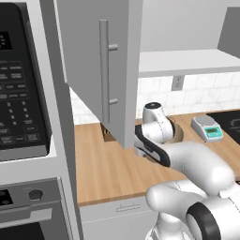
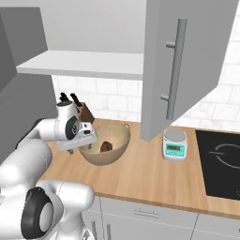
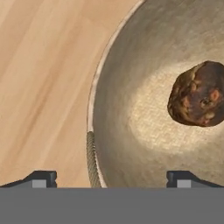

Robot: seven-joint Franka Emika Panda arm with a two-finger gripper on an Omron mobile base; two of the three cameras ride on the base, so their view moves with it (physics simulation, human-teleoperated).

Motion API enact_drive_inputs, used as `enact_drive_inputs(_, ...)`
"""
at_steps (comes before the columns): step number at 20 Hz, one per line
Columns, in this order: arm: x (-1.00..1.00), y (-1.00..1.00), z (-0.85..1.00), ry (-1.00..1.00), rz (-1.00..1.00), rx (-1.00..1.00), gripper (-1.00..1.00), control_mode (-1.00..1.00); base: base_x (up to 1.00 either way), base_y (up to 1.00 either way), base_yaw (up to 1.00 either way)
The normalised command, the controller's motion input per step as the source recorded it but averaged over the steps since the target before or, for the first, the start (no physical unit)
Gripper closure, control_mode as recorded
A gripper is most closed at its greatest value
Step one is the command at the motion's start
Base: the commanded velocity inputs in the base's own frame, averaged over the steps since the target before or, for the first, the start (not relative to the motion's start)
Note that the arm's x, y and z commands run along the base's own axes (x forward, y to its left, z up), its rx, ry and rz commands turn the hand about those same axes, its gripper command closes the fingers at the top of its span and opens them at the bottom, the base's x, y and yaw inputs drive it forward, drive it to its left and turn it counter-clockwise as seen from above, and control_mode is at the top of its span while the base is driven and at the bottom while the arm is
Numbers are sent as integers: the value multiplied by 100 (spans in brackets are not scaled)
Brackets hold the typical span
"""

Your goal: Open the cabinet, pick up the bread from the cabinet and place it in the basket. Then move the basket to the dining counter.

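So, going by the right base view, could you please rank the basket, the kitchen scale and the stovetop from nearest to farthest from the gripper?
1. Basket: directly under the open gripper, at its rim.
2. Kitchen scale: further right on the worktop.
3. Stovetop: far right.

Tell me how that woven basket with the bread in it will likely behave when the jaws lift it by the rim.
The basket looks woven and thin-walled, so probably light and slightly flexible. Lifted at one side of the rim, it may tilt. The bread lies loose on the rounded bottom and could roll.
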Motion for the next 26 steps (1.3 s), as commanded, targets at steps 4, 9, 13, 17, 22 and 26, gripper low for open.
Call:
enact_drive_inputs(4, 38, 0, -39, 0, 8, -5, -100, -100, 0, 0, 0)
enact_drive_inputs(9, 22, -1, -35, 0, 9, -8, -100, -100, 0, 0, 0)
enact_drive_inputs(13, -15, -20, -49, 0, 7, -4, -100, -100, 0, 0, 0)
enact_drive_inputs(17, -34, -34, -61, 0, 4, 0, 100, -100, 0, 0, 0)
enact_drive_inputs(22, -23, -50, -62, 0, 4, 0, 100, -100, 0, 0, 0)
enact_drive_inputs(26, -4, -46, -54, 0, 5, 0, 100, -100, 0, 0, 0)
